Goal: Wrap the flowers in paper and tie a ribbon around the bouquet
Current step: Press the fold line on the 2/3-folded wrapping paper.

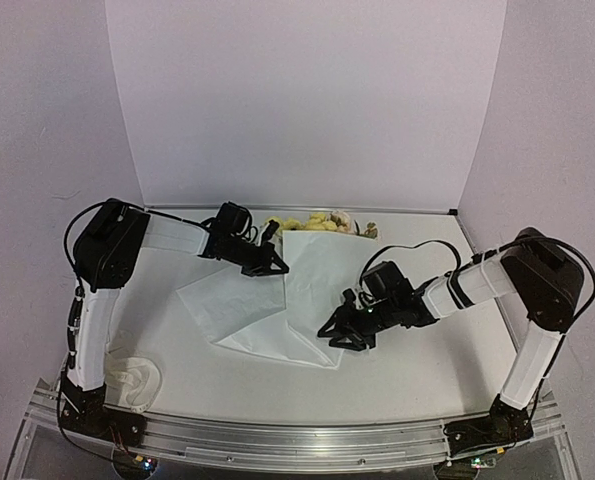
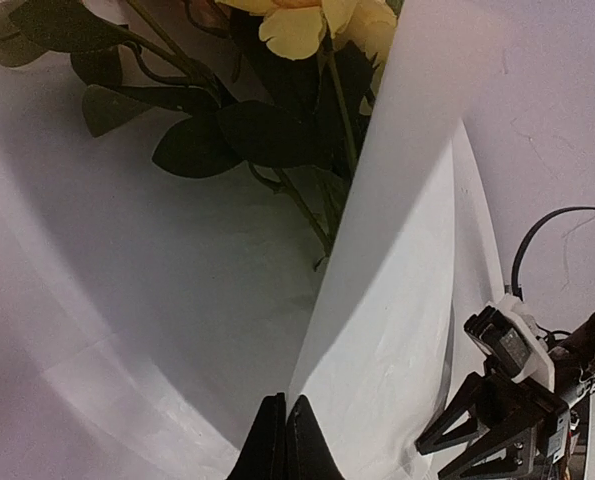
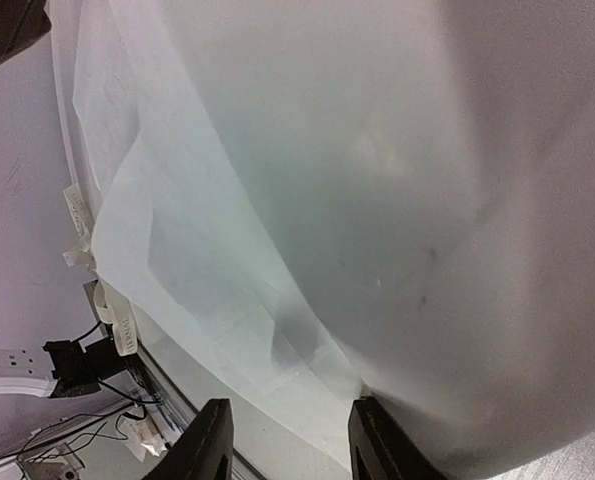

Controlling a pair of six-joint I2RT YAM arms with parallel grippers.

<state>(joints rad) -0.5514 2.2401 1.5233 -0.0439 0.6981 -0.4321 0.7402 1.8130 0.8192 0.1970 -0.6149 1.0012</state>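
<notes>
Your left gripper (image 1: pixel 275 267) has its fingers pressed together on the paper (image 1: pixel 232 305). It pinches a raised flap at the paper's far-left part, and the left wrist view shows the sheet rising straight out of the closed tips (image 2: pixel 284 440).

Your right gripper (image 1: pixel 339 335) sits at the paper's near-right corner. Its fingers (image 3: pixel 209 445) are spread with nothing clamped. The paper's edge lies just ahead of the gap. The other finger may be touching the bulged sheet, can't tell.

The flowers (image 1: pixel 315 222) are at the paper's far end, with the blooms poking past the far edge. The stems (image 2: pixel 307 205) run back behind the raised flap, and their ends are hidden.

The bunch's long axis looks to run far-to-near along the paper, blooms pointing far and stems pointing toward the paper's near edge.

Key relation: the held flap stands between the stems and the right gripper, so the bunch lies on the far-left of the right fingers. The left gripper is much nearer the stems, and the right is nearer the loose near corner.

Likely step is wrapping. The flap needs to go across the axis, not along it.

The ribbon (image 1: pixel 137 378) lies well apart off the paper's near-left side, so the tie is not yet begun.
</notes>
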